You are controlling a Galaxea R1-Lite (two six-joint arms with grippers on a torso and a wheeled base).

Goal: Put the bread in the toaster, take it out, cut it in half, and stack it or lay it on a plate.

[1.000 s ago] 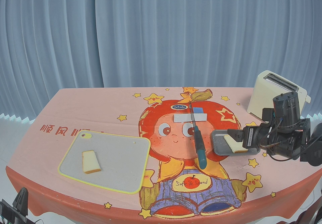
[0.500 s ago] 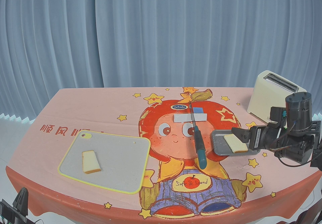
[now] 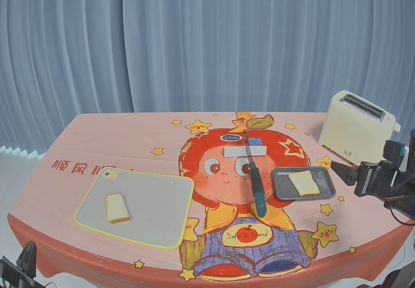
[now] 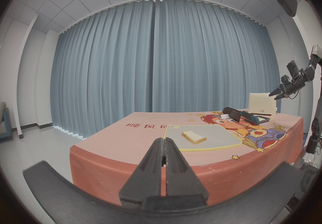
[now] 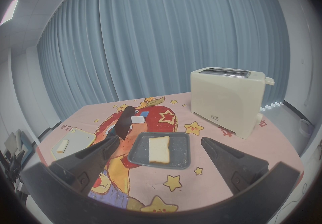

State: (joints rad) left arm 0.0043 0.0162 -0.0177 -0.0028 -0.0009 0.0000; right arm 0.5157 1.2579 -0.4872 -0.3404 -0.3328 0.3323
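Withdrawing toward the right edge, right gripper (image 3: 343, 171) is open, empty; bread half (image 3: 304, 183) lies on plate (image 3: 325, 181); second half (image 3: 117, 207) waits lower left.

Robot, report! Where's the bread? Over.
Right gripper jaws open, near tray. Left gripper jaws shut. Bread half on tray, other half on cutting board. Knife between.

Head camera looks down; wrist cameras level; all share table (image 3: 129, 137).
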